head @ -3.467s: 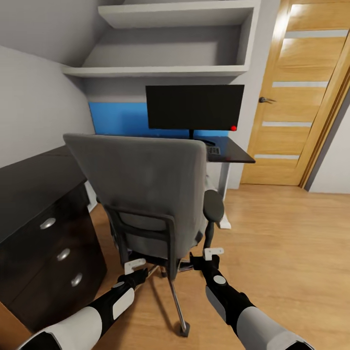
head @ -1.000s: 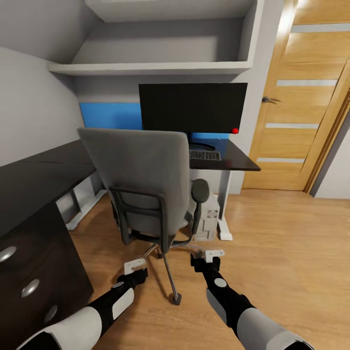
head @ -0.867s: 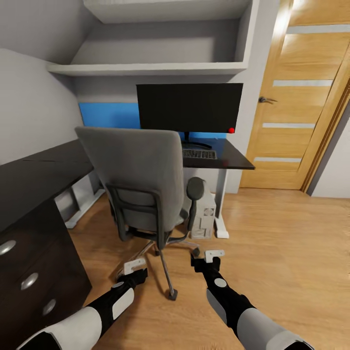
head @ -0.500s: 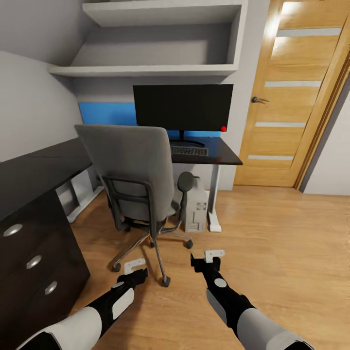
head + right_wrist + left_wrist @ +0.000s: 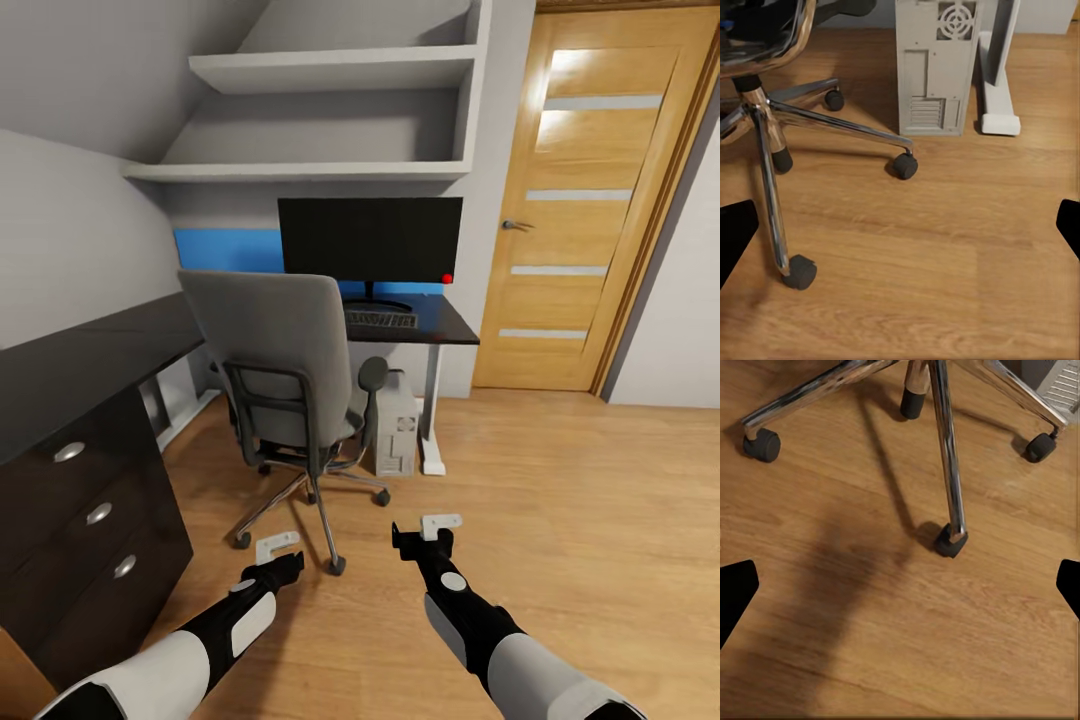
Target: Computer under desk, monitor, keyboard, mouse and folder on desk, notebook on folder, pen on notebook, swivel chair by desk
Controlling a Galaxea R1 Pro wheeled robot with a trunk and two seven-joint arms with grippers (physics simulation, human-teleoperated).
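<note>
At the near edge of the head view, both hands hang low over the wooden floor [image 5: 560,480]: the left hand [image 5: 277,547] at about 7 o'clock and the right hand [image 5: 432,527] at 5 o'clock, each with its fingers spread apart and holding nothing.

Just beyond them, at 11 o'clock, stands the swivel chair [image 5: 280,365], its back turned to the robot. I judge it will roll easily on its casters, so a push on the stiff backrest edge or on the black armrest [image 5: 372,374] should move it; the padded cloth itself is soft and gives a poor hold. The chrome legs look slippery.

At 12 o'clock, the computer [image 5: 393,435] stands upright on the floor under the table [image 5: 440,325], beside the white leg [image 5: 431,420]. It is probably heavy and can stay there.

On the table, the keyboard [image 5: 381,319] lies in front of the monitor [image 5: 370,238].

The chair back hides its own seat, so I cannot tell whether the folder is lying there. The mouse, notebook and pen I cannot make out.
</note>
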